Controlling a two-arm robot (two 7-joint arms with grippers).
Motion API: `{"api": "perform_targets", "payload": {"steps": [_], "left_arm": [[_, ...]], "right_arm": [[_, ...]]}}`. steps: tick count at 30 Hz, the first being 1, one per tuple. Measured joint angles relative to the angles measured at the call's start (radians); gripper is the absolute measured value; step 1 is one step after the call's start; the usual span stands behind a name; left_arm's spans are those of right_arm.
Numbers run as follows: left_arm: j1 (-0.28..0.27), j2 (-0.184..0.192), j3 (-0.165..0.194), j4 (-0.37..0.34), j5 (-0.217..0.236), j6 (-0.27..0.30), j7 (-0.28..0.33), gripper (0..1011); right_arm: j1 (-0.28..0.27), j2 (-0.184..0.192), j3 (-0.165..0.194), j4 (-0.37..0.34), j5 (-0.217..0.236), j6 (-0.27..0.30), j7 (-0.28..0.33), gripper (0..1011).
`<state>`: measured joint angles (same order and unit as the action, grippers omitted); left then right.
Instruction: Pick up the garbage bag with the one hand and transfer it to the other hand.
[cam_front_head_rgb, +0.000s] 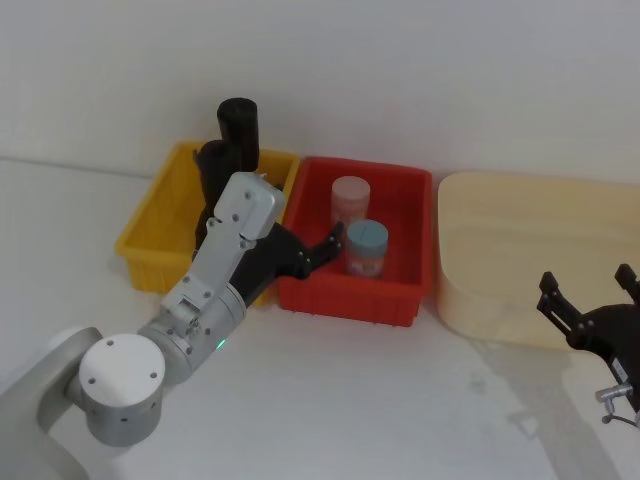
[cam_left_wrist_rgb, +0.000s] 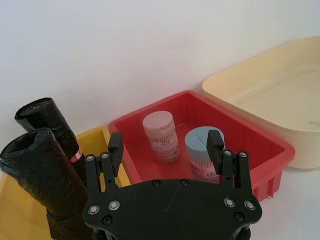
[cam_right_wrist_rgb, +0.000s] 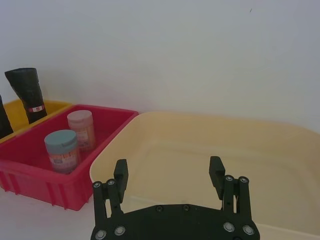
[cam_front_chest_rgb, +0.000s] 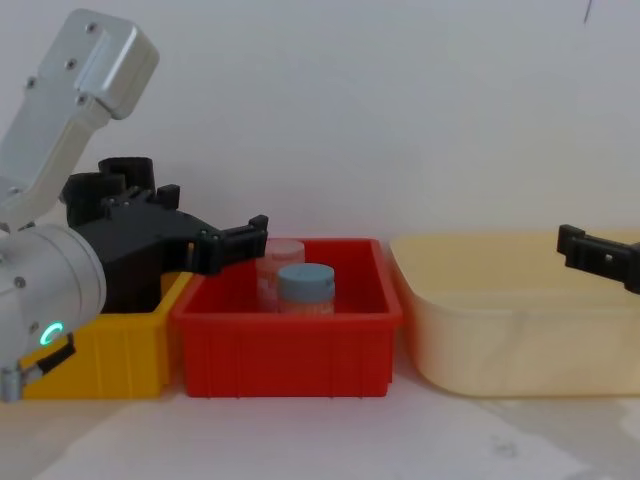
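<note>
L gripper (cam_left_wrist_rgb: 165, 145) hovering over yellow bin (cam_front_head_rgb: 150, 235) / red bin (cam_front_head_rgb: 400, 300) divide. Fingers standing apart, gripping nothing. Thick garbage bag (cam_left_wrist_rgb: 40, 170) standing in yellow bin, leaning slightly, close beside L gripper, not between fingers. Slimmer labelled roll (cam_left_wrist_rgb: 47, 122) standing just behind it. Pink jar (cam_front_head_rgb: 351, 200) & blue-lid jar (cam_front_head_rgb: 367, 248) sitting in red bin. R gripper (cam_right_wrist_rgb: 168, 170) hanging over near edge of cream tray (cam_front_head_rgb: 520, 250), fingers apart, empty.
</note>
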<state>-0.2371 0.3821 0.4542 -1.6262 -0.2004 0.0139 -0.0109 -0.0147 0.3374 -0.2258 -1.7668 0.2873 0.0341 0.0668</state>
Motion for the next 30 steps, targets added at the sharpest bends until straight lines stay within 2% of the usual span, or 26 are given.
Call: {"api": "perform_targets", "payload": {"steps": [30], "left_arm": [[0.0, 0.0, 0.0, 0.0, 0.0, 0.0, 0.0, 1001]], "right_arm": [[0.0, 0.0, 0.0, 0.0, 0.0, 0.0, 0.0, 1001]]}}
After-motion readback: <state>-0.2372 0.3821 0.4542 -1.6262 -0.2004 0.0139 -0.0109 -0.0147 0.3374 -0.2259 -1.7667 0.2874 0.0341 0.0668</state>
